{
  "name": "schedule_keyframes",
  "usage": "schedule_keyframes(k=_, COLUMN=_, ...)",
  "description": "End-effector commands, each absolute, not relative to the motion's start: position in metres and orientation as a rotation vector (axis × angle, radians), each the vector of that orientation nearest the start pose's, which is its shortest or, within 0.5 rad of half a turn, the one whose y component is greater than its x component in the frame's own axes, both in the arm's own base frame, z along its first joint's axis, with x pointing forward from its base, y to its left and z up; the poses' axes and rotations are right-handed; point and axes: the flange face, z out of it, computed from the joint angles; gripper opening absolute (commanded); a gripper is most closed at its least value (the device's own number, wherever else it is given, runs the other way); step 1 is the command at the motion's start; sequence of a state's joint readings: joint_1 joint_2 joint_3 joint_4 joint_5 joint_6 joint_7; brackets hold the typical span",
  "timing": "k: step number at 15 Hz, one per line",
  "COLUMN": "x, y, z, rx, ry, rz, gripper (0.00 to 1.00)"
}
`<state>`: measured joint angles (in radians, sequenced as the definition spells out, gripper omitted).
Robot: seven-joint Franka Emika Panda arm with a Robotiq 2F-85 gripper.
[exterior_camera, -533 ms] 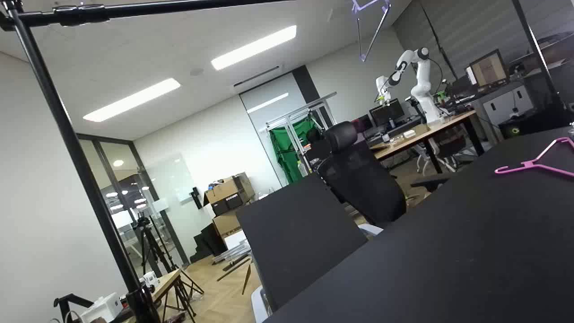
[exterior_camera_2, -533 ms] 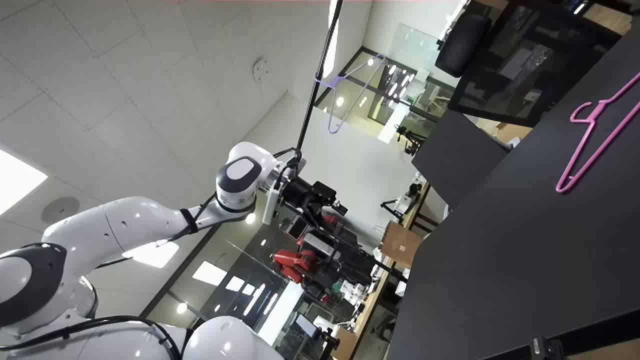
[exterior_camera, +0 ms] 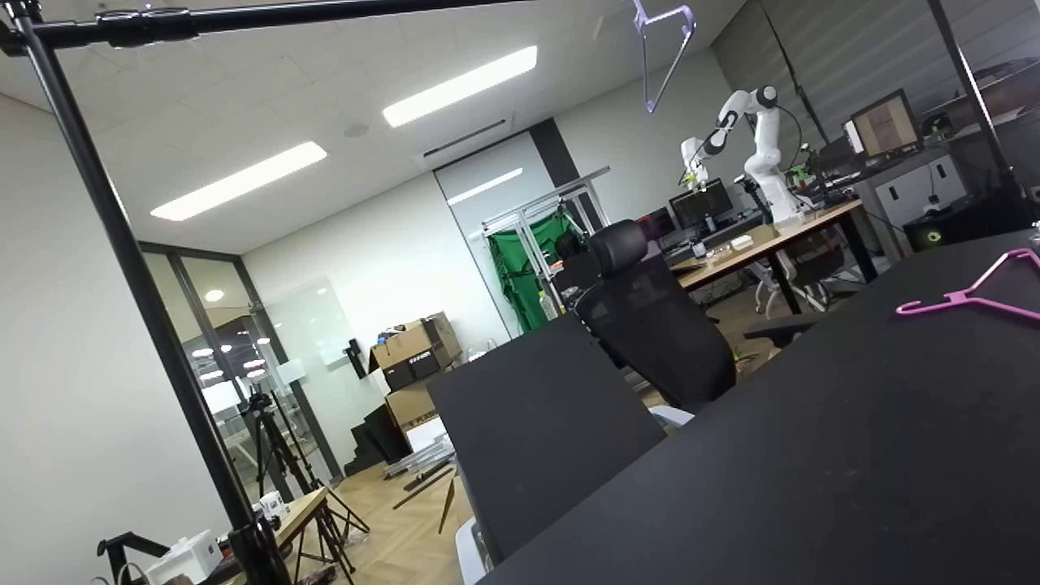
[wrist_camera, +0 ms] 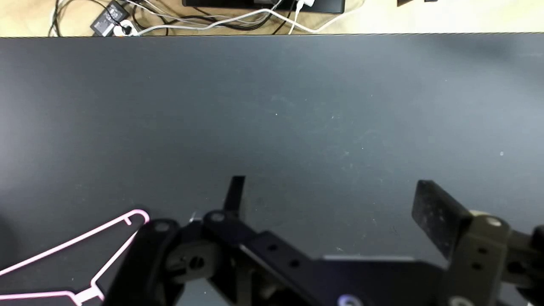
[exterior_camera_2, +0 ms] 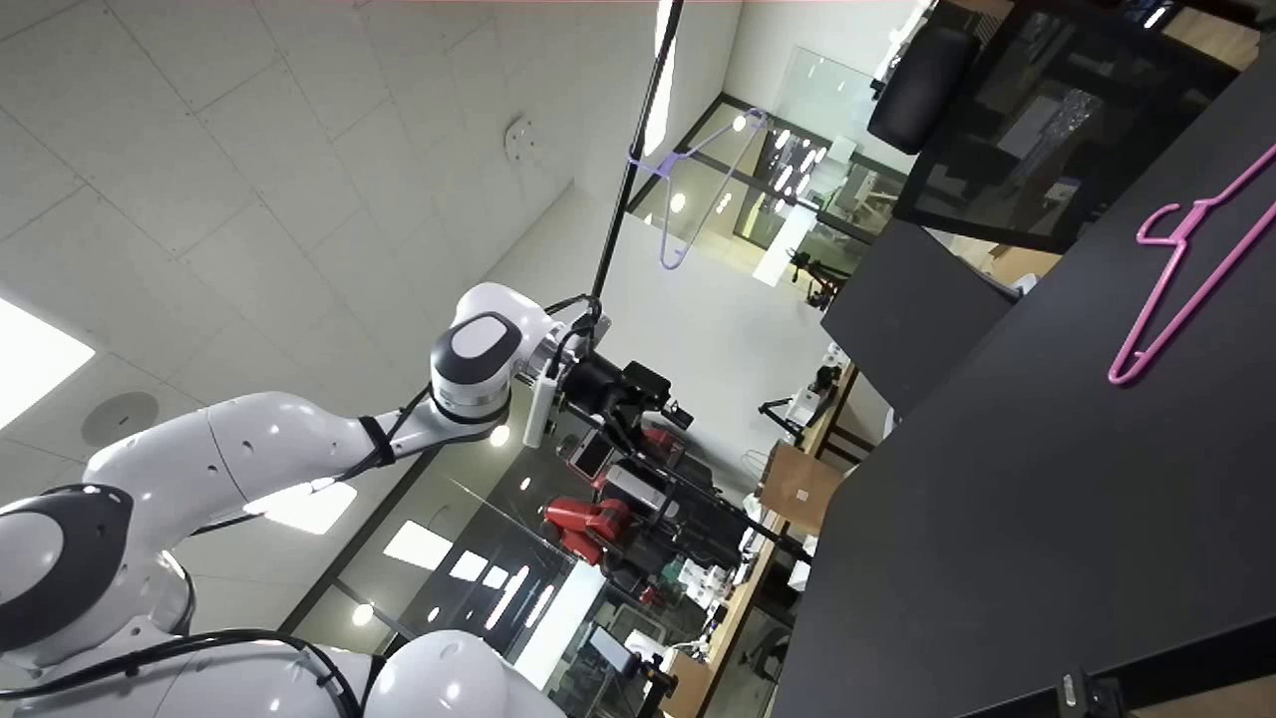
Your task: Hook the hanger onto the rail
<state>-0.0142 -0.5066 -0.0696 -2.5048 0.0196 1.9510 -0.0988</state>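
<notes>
While lying ungripped, hanger (exterior_camera_2: 1187, 224): on table (exterior_camera_2: 997, 489), likely approach step.
Claw (wrist_camera: 333, 197): wide, holding nothing.
Rail (exterior_camera: 280, 15): later; next, probably shift over hanger, then lower.

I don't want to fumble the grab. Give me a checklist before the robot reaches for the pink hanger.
1. Fingers apart, nothing held: ok.
2. Pink hanger lying on the black table: ok.
3. Fingers lined up with it: not ok; in the wrist view it shows at the lower left, outside the gap between them.
4. Whole pink hanger visible: not ok; every view cuts it off.
5. Arm clear of the rail: cannot tell; they overlap in an exterior view, and any gap is not shown.
6. Lilac hanger still: not ok; hooked on the rail, it has shifted slightly since the earlier pictures.
</notes>
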Motion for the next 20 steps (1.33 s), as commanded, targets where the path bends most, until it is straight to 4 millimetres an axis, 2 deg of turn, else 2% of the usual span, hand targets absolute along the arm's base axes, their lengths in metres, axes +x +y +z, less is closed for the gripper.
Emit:
schedule_keyframes(k=1, x=0.384, y=-0.032, z=0.454, rx=-3.085, ry=-0.026, rz=0.068, gripper=1.0)
schedule_keyframes(k=11, x=0.384, y=-0.032, z=0.454, rx=-3.085, ry=-0.026, rz=0.068, gripper=1.0)
schedule_keyframes(k=13, x=0.397, y=-0.042, z=0.453, rx=-3.091, ry=-0.044, rz=0.032, gripper=1.0)
schedule_keyframes(k=16, x=0.428, y=-0.069, z=0.446, rx=-3.112, ry=-0.044, rz=-0.064, gripper=1.0)
schedule_keyframes(k=20, x=0.485, y=-0.124, z=0.426, rx=-3.126, ry=-0.054, rz=-0.187, gripper=1.0)
